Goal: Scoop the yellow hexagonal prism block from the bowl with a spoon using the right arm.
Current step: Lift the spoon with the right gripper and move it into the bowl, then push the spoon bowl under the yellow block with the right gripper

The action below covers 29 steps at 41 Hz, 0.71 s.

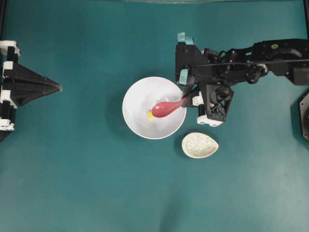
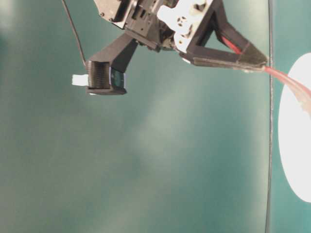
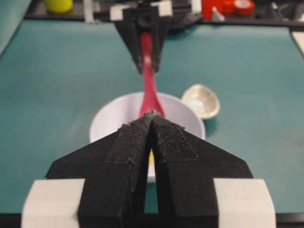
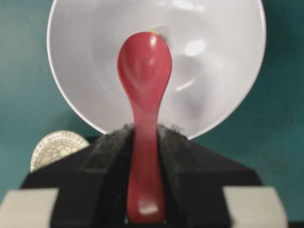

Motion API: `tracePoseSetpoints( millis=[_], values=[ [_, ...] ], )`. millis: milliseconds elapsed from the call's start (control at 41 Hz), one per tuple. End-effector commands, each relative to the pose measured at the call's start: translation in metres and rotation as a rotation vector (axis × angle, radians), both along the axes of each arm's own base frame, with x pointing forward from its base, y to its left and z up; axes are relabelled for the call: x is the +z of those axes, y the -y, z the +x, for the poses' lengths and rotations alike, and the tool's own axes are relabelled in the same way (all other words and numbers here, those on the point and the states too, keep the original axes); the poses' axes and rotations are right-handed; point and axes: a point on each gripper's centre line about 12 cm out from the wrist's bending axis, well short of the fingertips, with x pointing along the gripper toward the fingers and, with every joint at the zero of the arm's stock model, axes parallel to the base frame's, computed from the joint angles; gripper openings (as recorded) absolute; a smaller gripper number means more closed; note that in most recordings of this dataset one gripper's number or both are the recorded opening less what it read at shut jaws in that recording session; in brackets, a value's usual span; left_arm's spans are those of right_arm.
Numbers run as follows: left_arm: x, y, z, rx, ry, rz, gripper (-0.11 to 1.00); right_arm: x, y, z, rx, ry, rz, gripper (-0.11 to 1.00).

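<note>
Overhead view. My right gripper (image 1: 188, 95) is clamped on the handle of the spoon (image 1: 165, 108), fingers pressed against its two sides, so that the scoop reaches out past my fingertips and over the bowl (image 1: 137, 123). I hold it by the middle of the handle to keep my fingers outside the rim while the scoop works inside.

Long axis. The spoon runs from my grip at the bowl's upper-right rim down and to the left toward the bowl's middle, handle high, scoop low. In my right wrist view the spoon (image 4: 144, 85) points straight away from the camera, hollow side up, in line with my fingers.

Target. The yellow hexagonal prism block (image 1: 150, 115) lies on the bowl's floor, touching or just beside the scoop's leading tip; only a sliver of the yellow hexagonal prism block (image 4: 153, 32) shows beyond the tip. I judge it not yet loaded: the hollow looks empty. Its own orientation is too small to read.

Surroundings. The spoon rest (image 1: 200, 145) sits just beside the bowl at lower right, apart from it. My left gripper (image 3: 151, 124) is parked well to the left, jaws closed together on nothing, aimed at the bowl.

Next, in my judgement: push the tip under the block, then level the scoop
</note>
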Motion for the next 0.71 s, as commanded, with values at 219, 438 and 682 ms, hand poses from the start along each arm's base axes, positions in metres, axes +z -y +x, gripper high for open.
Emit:
tracePoseSetpoints(
  millis=[219,438,682],
  values=[
    [0.011,0.000,0.002,0.001,0.032,0.001,-0.01,0.008,0.002,0.005,-0.050,0.014,0.030,0.22],
    [0.011,0.000,0.002,0.001,0.032,-0.001,-0.01,0.003,0.002,0.006,-0.083,-0.006,0.057,0.22],
    [0.011,0.000,0.002,0.001,0.034,0.000,-0.01,-0.006,0.002,0.007,-0.091,-0.033,0.067,0.22]
  ],
)
